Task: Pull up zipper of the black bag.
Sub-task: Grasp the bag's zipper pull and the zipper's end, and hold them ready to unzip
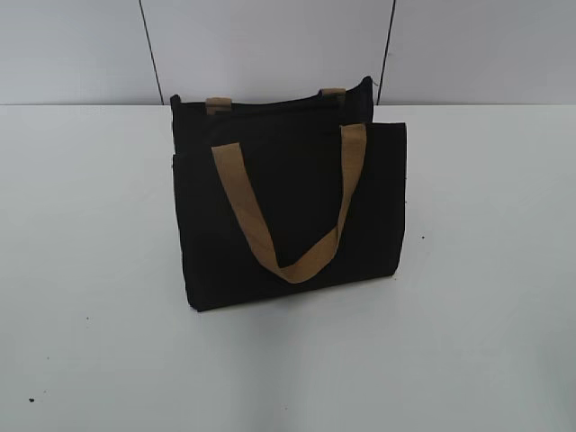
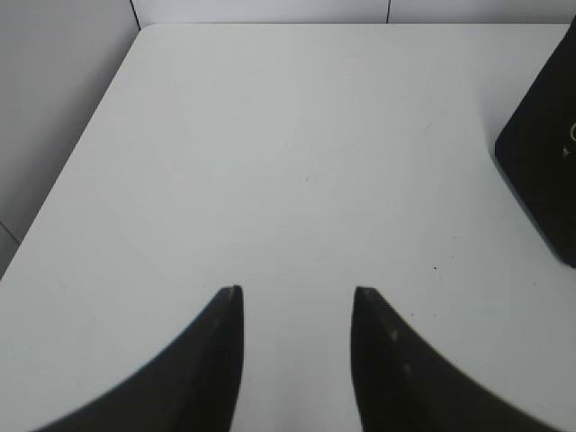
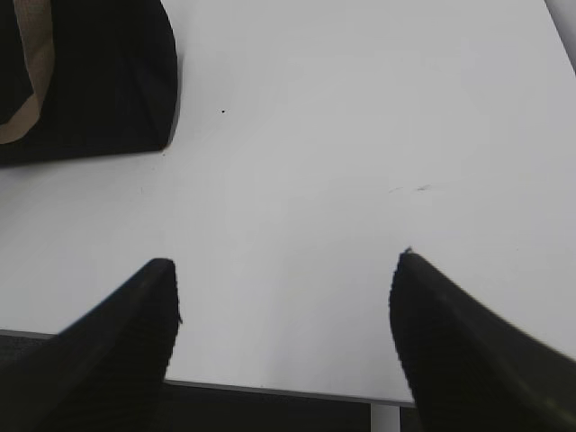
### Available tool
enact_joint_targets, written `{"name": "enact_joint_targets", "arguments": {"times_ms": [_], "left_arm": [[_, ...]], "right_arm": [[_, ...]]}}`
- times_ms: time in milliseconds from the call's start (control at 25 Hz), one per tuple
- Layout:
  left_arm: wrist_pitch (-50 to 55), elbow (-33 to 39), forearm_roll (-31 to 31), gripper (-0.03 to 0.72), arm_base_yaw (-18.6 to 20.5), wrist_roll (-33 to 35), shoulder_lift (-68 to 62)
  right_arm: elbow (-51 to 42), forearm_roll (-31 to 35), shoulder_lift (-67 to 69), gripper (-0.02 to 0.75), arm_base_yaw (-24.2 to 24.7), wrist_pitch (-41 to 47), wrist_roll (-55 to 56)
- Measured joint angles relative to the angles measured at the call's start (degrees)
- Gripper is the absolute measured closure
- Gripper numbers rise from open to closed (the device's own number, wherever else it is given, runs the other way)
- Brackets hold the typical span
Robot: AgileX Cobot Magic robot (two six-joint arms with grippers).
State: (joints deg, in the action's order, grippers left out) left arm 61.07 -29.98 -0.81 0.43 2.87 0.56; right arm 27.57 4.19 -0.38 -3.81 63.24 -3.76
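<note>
In the right wrist view the right gripper (image 3: 283,265) fills the bottom of the frame, its two dark fingers (image 3: 108,351) set wide apart over the near edge of the white worktop (image 3: 360,135), with nothing between them. In the left wrist view the left gripper (image 2: 295,292) sits at the bottom centre, its fingers parted by a narrower gap, also holding nothing and hovering over bare worktop (image 2: 297,135).

Farther off, the black bag (image 1: 288,211) stands upright at the centre of the exterior view, a boxy black fabric tote with a flat front panel. One tan webbing handle (image 1: 288,216) hangs down over the front face in a long V, its ends fixed near the top edge. The two ends of a second tan handle (image 1: 219,103) show at the rear top edge. The zipper along the top is too dark to make out, and its pull cannot be seen.

A corner of the bag shows at the upper left of the right wrist view (image 3: 99,81) and at the right edge of the left wrist view (image 2: 544,153), well apart from both grippers.

Behind the worktop, a pale wall (image 1: 72,45) with dark vertical seams closes the upper part of the exterior view.
</note>
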Motion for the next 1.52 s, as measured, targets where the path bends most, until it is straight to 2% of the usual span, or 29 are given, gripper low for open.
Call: {"name": "enact_joint_targets", "arguments": {"times_ms": [400,600,920,1240,1360,1520], "left_arm": [[-0.2,-0.2,0.0,0.377,0.0,0.0,-0.6],[-7.2,-5.7,-0.1,0.377,0.0,0.0,-9.5],[-33.6,-6.2,1.5,0.377,0.0,0.0,-27.3],[-70.8,4.9,4.1,0.377,-0.5,0.0,-41.9],[-82.4,8.7,4.3,0.377,-3.4,0.0,-50.0],[-92.0,9.5,4.3,0.377,-9.1,0.0,-59.6]], "right_arm": [[0.0,0.0,0.0,0.178,0.0,0.0,0.0],[0.0,0.0,0.0,0.178,0.0,0.0,0.0],[0.0,0.0,0.0,0.178,0.0,0.0,0.0],[0.0,0.0,0.0,0.178,0.0,0.0,0.0],[0.0,0.0,0.0,0.178,0.0,0.0,0.0],[0.0,0.0,0.0,0.178,0.0,0.0,0.0]]}}
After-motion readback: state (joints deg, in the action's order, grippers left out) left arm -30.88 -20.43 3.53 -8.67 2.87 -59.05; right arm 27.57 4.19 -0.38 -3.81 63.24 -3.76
